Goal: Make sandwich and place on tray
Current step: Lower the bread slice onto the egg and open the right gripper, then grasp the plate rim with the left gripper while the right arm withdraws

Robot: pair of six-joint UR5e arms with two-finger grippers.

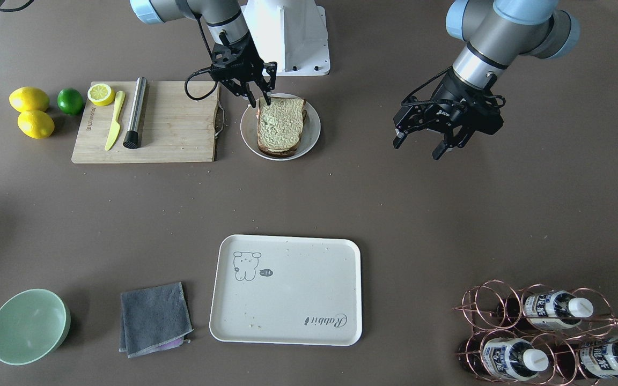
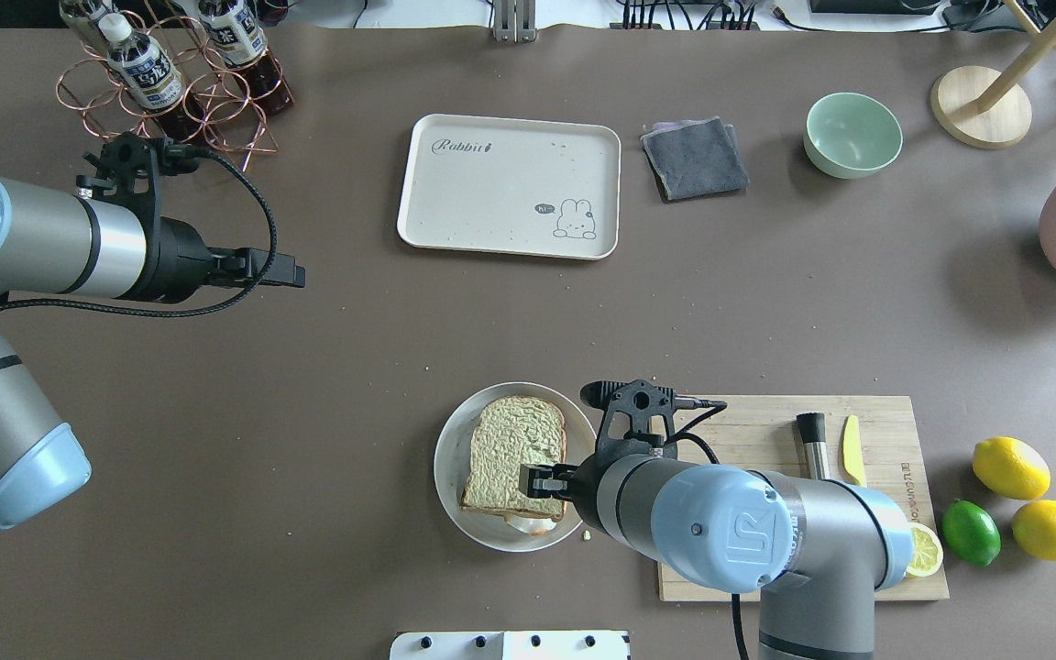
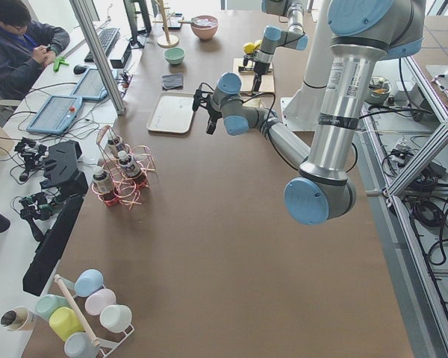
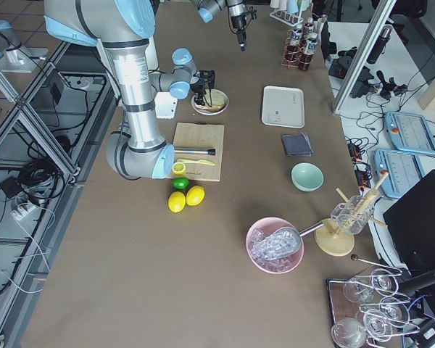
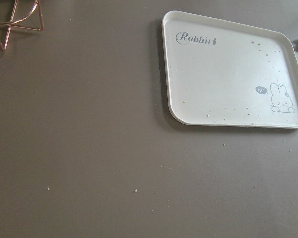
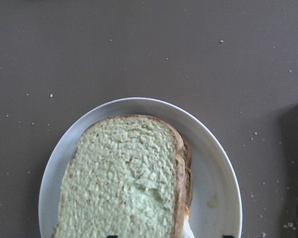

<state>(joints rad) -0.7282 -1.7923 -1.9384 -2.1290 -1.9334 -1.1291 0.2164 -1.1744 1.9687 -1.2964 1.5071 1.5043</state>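
The sandwich (image 1: 279,126) lies on a round white plate (image 1: 311,134): two greenish-tan slices stacked, with a bit of white egg and orange yolk (image 2: 533,525) showing at the edge nearest the robot. My right gripper (image 1: 259,100) is open and down at that edge of the sandwich (image 6: 124,173), its fingertips just showing at the bottom of the right wrist view. My left gripper (image 1: 417,148) is open and empty, hovering above bare table well to the side. The cream tray (image 1: 298,279) printed "Rabbit" lies empty at the far side and also shows in the left wrist view (image 5: 223,74).
A wooden cutting board (image 1: 175,128) with a lemon half, yellow knife and metal rod sits beside the plate. Two lemons (image 1: 30,110) and a lime lie beyond it. A grey cloth (image 1: 154,318), green bowl (image 1: 29,326) and copper bottle rack (image 1: 545,332) flank the tray.
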